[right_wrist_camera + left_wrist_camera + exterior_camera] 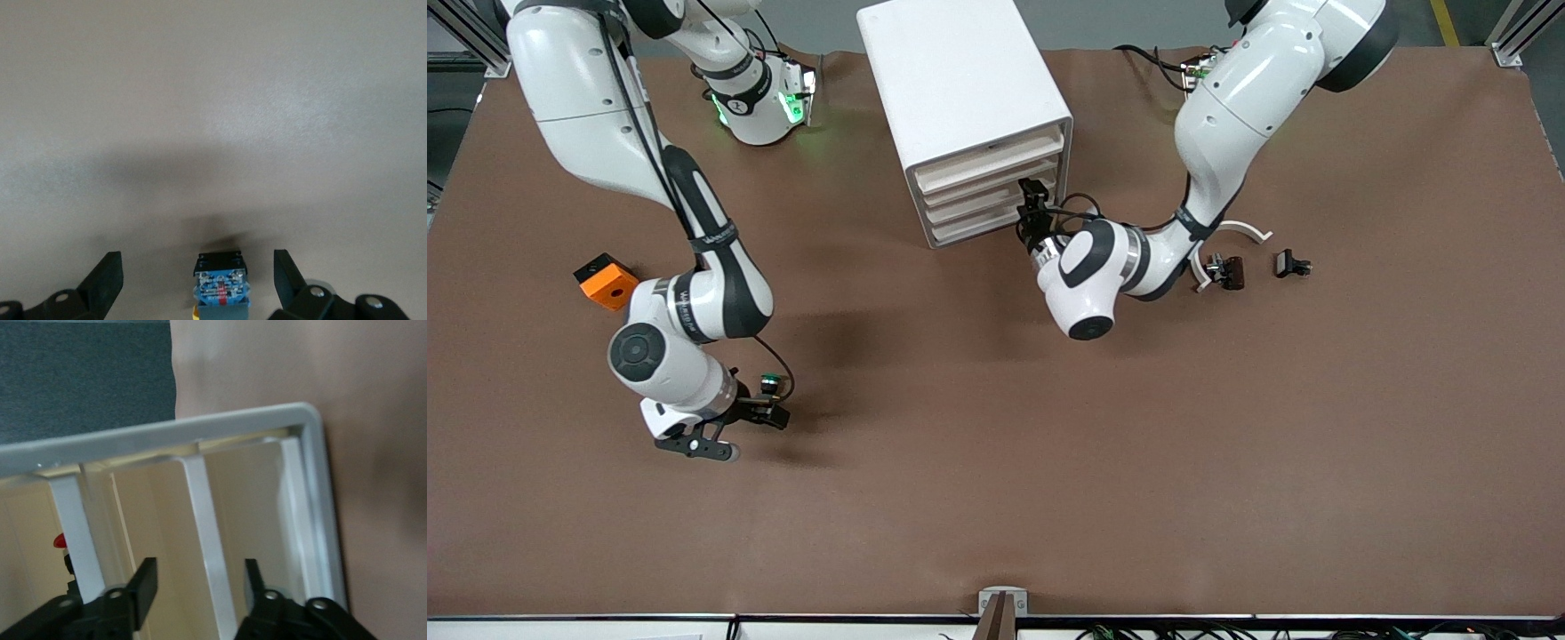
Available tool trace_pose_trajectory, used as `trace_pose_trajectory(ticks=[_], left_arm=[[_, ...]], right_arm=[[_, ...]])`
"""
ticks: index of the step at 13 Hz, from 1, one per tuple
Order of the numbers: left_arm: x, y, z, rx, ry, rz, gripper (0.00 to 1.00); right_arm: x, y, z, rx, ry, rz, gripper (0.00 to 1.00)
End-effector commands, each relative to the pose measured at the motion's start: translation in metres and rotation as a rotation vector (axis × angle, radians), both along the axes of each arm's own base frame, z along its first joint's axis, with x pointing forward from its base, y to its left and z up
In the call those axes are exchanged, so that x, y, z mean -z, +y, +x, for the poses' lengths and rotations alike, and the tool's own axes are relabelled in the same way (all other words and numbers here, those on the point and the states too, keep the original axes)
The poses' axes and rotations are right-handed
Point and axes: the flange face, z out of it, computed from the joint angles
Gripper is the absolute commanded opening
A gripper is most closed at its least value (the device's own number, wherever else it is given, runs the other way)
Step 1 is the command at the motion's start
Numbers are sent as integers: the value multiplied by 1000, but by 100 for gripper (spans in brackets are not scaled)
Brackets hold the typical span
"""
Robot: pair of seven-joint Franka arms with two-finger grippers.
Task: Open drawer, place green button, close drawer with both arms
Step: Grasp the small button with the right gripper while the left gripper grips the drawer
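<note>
The white cabinet (960,80) stands at the back middle of the table, and its four stacked drawers (996,191) all look shut. My left gripper (1033,194) is open right in front of the lower drawer fronts, at the end toward the left arm. In the left wrist view its fingers (143,583) straddle a white bar of the cabinet front (200,430). The button (769,384), green-capped, lies on the table beside my right gripper (743,431). That gripper is open and low over the mat. In the right wrist view (197,257) the button (220,280) sits between the fingers, untouched.
An orange block (607,280) lies toward the right arm's end, farther from the front camera than the right gripper. Two small black clips (1224,269) (1291,263) and a white curved strip (1245,229) lie toward the left arm's end beside the left forearm.
</note>
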Motion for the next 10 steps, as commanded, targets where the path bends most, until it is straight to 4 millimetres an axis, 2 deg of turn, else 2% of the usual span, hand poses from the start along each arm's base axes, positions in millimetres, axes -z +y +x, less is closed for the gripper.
trace_pose_trajectory(ticks=[1,5,6,7,10], left_arm=[[8,-16,-13,4,36,6,50],[15,-15,-13,-9,47,6,50],[18,-15,-14,-9,49,8,46],[20,-18,-16,-9,48,10,36],[18,-25,-13,-4,29,-2,20]], right_arm=[[5,-2,-1,7,-12,-51,100],[9,-18,-1,28,-3,-53,100],[13,-19,-4,34,5,-51,100],[17,-20,-7,36,9,-50,100],[27,-21,-14,45,16,-43,100]])
